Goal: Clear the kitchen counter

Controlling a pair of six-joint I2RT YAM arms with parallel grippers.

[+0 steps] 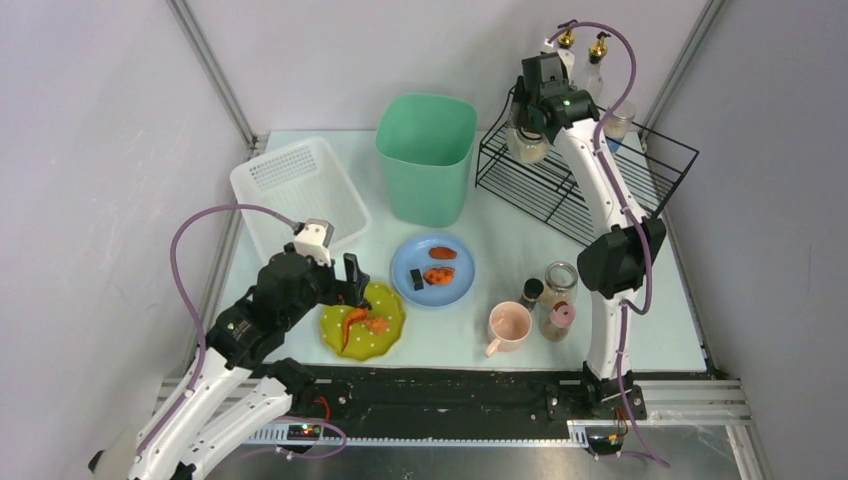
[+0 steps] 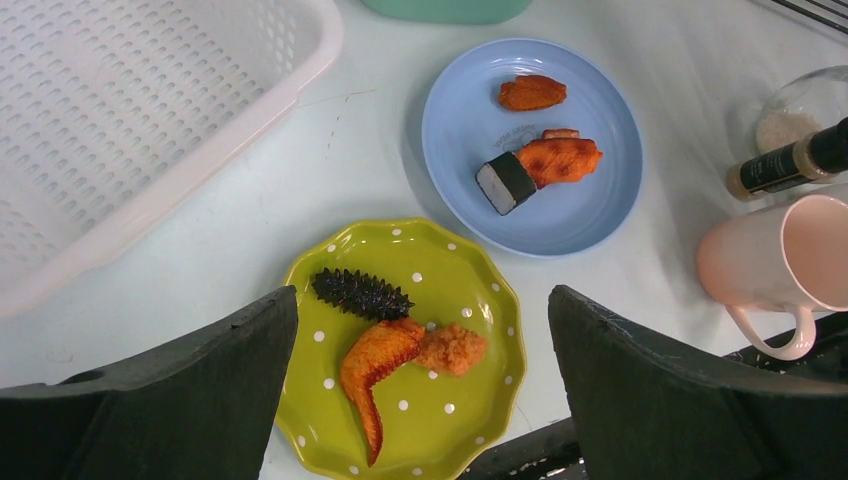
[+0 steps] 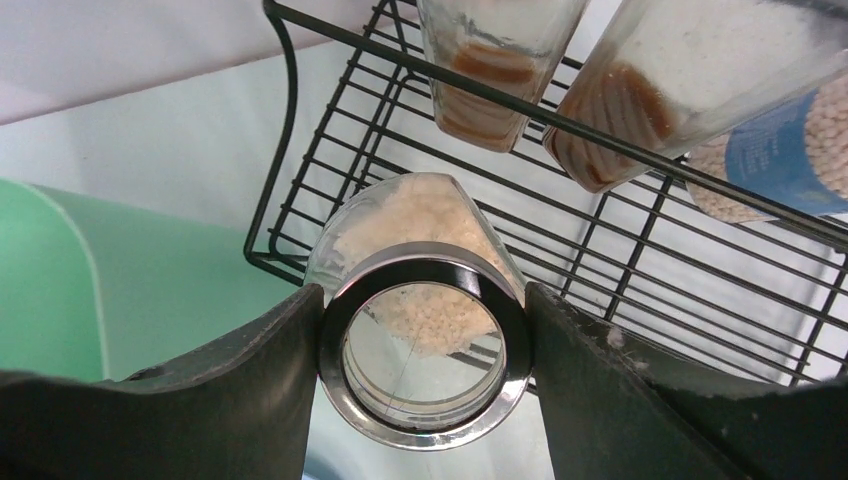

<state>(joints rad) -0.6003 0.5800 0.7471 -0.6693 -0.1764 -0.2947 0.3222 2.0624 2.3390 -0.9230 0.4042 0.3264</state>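
Note:
The pale kitchen counter (image 1: 505, 235) holds a yellow-green dotted plate (image 1: 390, 340) with a chicken wing (image 2: 375, 365), a black spiky piece (image 2: 360, 293) and a fried lump. A blue plate (image 1: 455, 285) behind it holds three food pieces. My left gripper (image 1: 352, 283) is open and empty above the green plate; in the left wrist view its fingers (image 2: 422, 335) straddle it. My right gripper (image 1: 535, 112) is shut on a glass jar of white grains (image 3: 425, 330) by its metal lid, held at the left end of the black wire rack (image 1: 600, 190).
A green bin (image 1: 425, 155) stands at the back centre and a white perforated basket (image 1: 300, 190) at the left. A pink mug (image 1: 510, 325), a glass jar (image 1: 560, 283), a small dark bottle (image 1: 533, 292) and a pink-lidded jar (image 1: 558, 320) stand front right. Bottles (image 1: 597, 55) stand on the rack.

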